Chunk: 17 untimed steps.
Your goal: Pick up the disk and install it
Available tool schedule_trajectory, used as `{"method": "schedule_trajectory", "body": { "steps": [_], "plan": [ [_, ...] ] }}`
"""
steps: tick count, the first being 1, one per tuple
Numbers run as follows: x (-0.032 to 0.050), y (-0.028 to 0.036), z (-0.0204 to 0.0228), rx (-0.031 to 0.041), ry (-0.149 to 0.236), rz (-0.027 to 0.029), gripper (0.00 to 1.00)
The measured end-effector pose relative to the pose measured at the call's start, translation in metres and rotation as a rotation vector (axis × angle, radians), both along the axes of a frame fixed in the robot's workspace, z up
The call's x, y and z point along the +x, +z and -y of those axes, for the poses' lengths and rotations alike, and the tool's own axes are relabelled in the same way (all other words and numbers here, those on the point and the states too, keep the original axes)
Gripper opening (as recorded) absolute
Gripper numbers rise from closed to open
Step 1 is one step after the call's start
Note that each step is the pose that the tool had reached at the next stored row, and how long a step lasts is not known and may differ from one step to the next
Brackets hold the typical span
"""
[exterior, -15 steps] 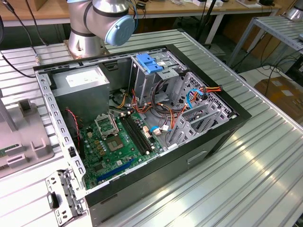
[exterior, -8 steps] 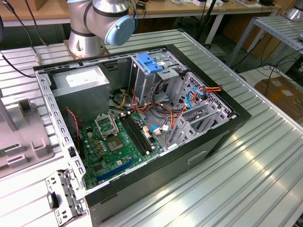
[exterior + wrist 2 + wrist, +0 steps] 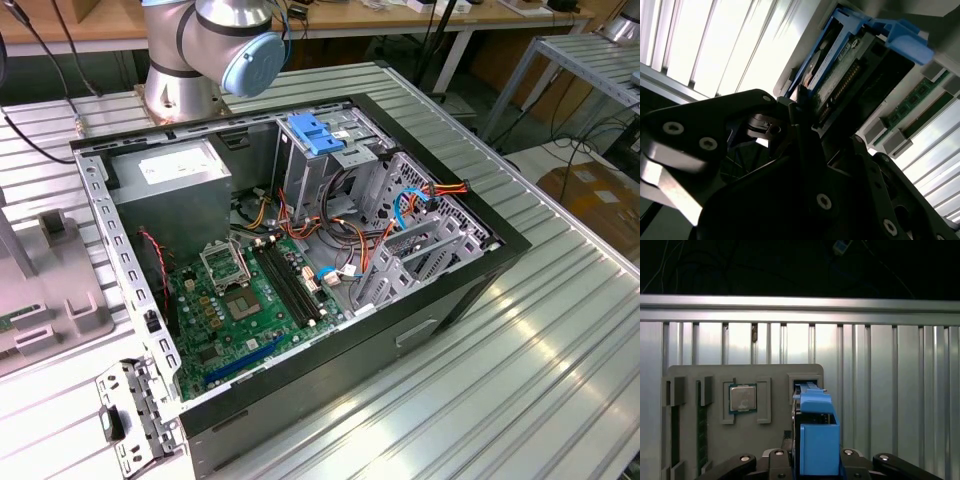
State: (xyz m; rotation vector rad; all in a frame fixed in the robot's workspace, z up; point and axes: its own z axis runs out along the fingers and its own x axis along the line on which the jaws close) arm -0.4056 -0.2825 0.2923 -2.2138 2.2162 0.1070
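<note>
Blue-railed silver disk (image 3: 816,440) held on edge, the gripper (image 3: 812,467) with its jaws drawn in narrow against the disk's two sides.

In the first wrist view the black fingers (image 3: 777,460) flank the disk, and its far end meets a slot in the grey tray (image 3: 775,372). A square chip (image 3: 742,399) sits in the pocket just beside that slot. The tray lies on the ribbed metal table (image 3: 890,390). Exterior view: open computer case (image 3: 500,240), green board (image 3: 240,310) inside, arm base (image 3: 190,70) behind it.

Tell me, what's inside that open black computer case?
A green circuit board, grey metal box, blue-latched grey cage and coloured cables. Whatever lies beneath the board and cables is covered.
</note>
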Motion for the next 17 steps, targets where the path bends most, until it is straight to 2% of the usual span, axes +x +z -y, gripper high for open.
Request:
{"method": "schedule_trajectory", "body": {
  "steps": [17],
  "plan": [
    [0.0000,0.0066,0.0000,0.0000,0.000,0.0001,0.36]
  ]
}}
